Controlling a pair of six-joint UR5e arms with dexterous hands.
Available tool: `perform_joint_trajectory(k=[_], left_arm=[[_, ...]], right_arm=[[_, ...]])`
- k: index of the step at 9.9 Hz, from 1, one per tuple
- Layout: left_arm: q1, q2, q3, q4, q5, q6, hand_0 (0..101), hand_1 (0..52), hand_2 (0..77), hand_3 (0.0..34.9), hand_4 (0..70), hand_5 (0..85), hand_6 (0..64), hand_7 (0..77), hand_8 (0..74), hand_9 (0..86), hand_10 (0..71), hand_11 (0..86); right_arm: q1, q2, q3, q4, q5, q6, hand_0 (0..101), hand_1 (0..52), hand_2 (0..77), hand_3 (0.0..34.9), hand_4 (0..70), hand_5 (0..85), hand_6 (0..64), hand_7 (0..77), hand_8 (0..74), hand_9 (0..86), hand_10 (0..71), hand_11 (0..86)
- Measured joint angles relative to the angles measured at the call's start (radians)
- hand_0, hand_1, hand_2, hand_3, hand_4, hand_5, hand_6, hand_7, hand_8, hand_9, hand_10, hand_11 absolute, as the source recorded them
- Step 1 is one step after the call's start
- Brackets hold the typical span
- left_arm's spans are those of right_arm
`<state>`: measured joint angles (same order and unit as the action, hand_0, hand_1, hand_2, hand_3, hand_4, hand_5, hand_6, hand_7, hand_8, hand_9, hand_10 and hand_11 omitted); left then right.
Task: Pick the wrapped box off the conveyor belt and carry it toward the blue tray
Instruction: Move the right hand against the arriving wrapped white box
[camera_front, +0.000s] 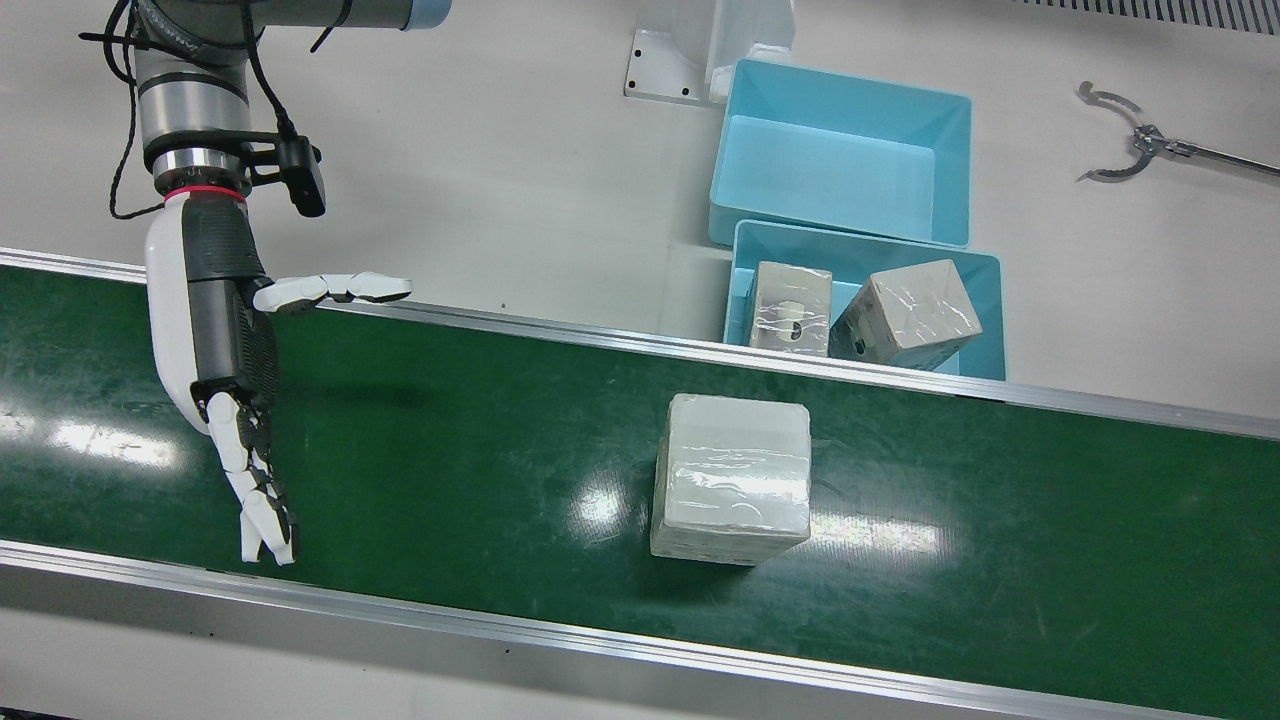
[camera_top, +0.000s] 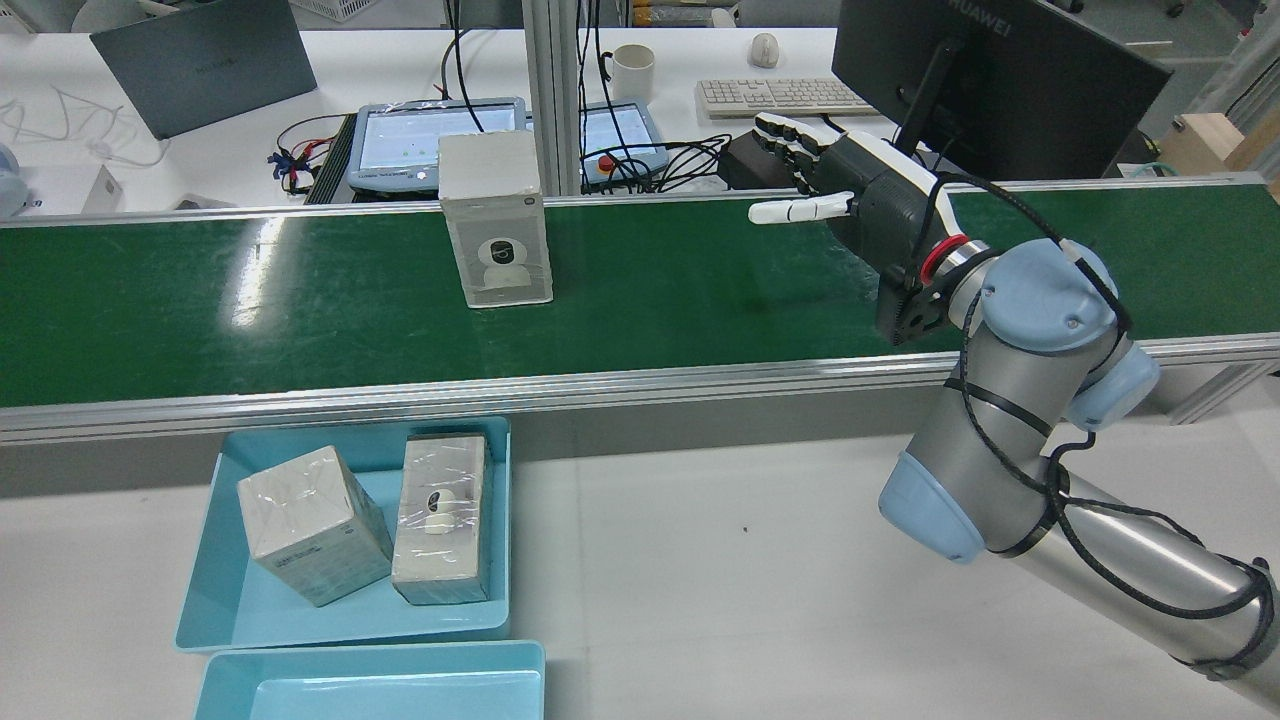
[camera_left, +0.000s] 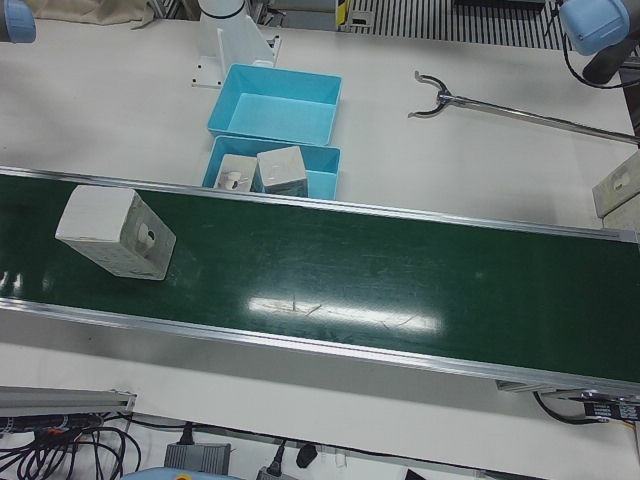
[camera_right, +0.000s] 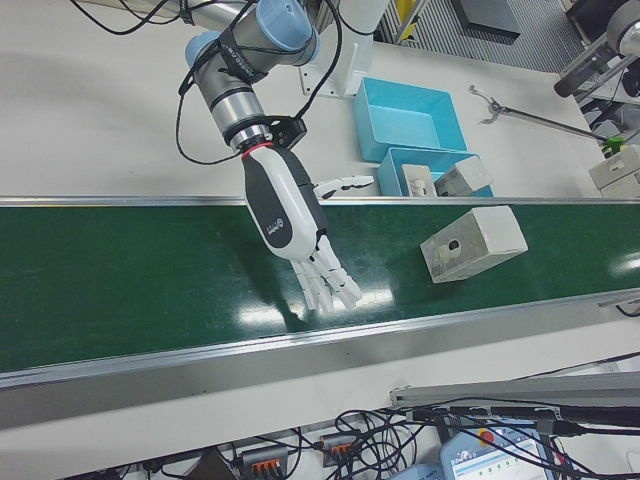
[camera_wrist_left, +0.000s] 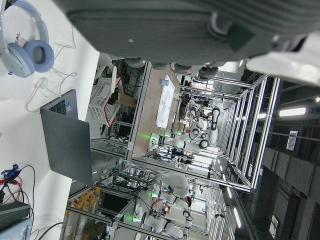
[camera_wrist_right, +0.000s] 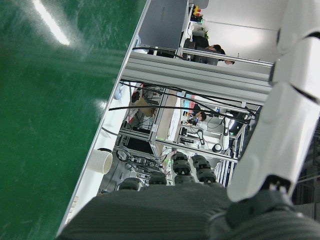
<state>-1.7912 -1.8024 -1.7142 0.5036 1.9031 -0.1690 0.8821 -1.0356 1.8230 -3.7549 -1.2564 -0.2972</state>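
A long green conveyor belt (camera_front: 450, 440) crosses the station. Beside its far edge sit two blue trays (camera_front: 840, 150), the nearer one holding two wrapped boxes (camera_front: 905, 315). The wrapped box (camera_front: 735, 480) stands upright on the belt just in front of that tray. The right hand (camera_front: 225, 350) hovers over the belt well apart from the box, fingers spread, holding nothing. The left hand is open and empty.

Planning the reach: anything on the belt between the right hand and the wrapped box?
Nothing visible. The right hand hovers open over the conveyor belt, and only bare green belt lies between it and the wrapped box. The box stands upright and apart from the hand.
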Motion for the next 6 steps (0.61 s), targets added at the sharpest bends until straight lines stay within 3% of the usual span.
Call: perform_joint_trajectory(k=[6], left_arm=[[0.000,0.000,0.000,0.000,0.000,0.000,0,0.0,0.5,0.0,0.0,1.1,0.0,0.0,0.0,0.0,0.0,0.0]], right_arm=[[-0.002,-0.001,-0.016,0.010,0.001,0.003,41,9.8,12.0,4.6,0.0,9.8,0.0,0.0,0.5,1.1,0.0,1.1]])
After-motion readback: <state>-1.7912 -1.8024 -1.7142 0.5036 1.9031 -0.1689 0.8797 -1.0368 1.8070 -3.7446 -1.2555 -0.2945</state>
